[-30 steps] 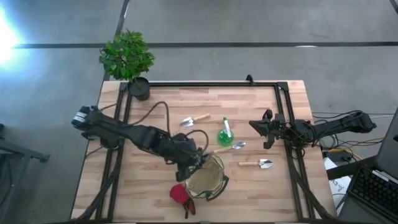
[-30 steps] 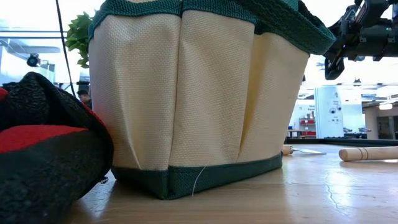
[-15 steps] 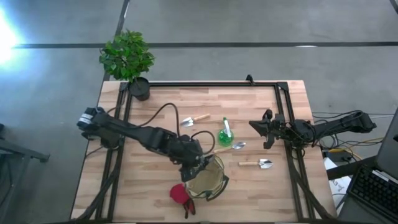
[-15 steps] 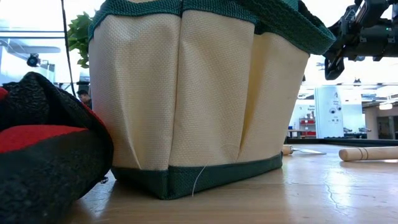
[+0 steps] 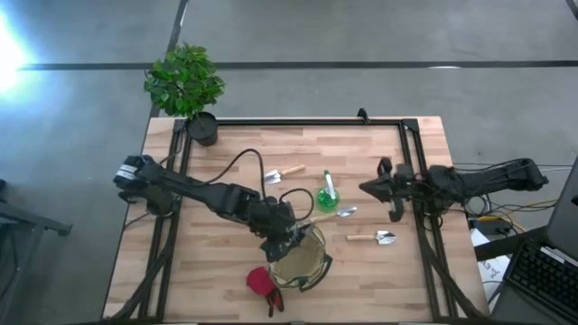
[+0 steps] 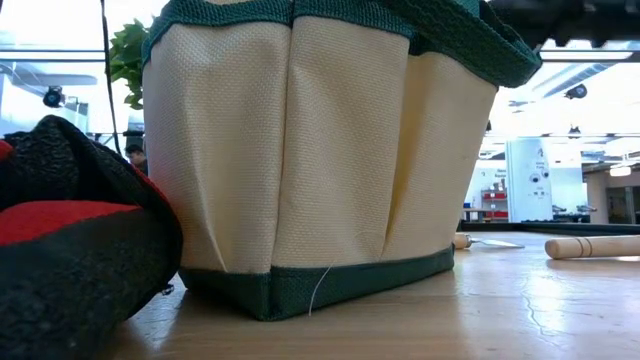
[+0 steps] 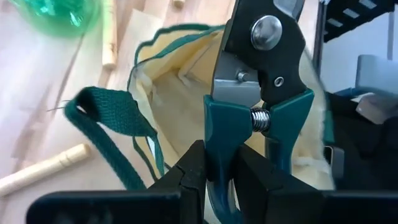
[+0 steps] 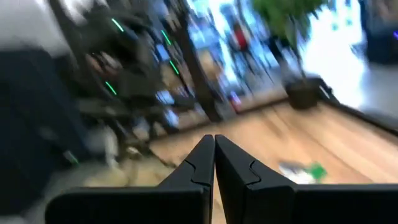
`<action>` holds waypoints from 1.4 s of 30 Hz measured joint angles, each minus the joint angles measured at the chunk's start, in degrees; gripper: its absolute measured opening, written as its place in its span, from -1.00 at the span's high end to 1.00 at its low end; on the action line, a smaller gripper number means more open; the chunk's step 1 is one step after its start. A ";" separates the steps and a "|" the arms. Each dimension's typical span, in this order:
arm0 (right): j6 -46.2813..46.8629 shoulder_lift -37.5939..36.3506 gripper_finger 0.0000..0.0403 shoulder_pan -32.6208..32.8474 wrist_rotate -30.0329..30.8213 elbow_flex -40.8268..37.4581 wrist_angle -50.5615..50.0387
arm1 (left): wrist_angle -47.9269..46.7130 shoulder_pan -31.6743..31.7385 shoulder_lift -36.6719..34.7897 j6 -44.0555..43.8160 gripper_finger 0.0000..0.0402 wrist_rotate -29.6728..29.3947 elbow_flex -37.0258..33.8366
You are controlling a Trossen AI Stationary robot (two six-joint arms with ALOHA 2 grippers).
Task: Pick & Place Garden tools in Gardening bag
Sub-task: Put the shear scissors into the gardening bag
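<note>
Clamped in the left gripper (image 7: 219, 168), the pruning shears (image 7: 258, 93) are held over the gardening bag (image 7: 180, 93), while the right gripper's (image 8: 214, 163) fingers are pressed together.

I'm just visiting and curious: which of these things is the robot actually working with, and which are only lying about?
Job:
pruning shears, held by left end effector
gardening bag
trowels
spray bottle
red glove

Lying about:
potted plant

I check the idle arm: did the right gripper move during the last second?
Yes. In the high view the right gripper has shifted slightly toward the table's middle, judged against the black frame rail, and it has risen in the low view's corner.
</note>
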 joint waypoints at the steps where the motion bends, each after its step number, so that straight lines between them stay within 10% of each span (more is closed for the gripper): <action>1: 0.24 2.09 0.96 -0.02 0.68 3.23 -4.81 | 0.32 0.19 0.33 -0.06 0.72 0.69 -0.41; 7: 6.73 15.58 0.96 2.79 -0.13 18.98 -25.46 | -0.33 0.92 0.76 0.08 0.72 1.32 -1.57; 29: 21.17 50.49 0.94 17.50 12.67 43.34 -41.21 | -1.36 1.41 -2.10 5.13 0.72 1.53 0.27; 42: 14.08 64.87 0.34 12.95 9.39 60.49 -54.02 | -11.37 1.39 -17.13 5.77 0.72 -9.20 0.82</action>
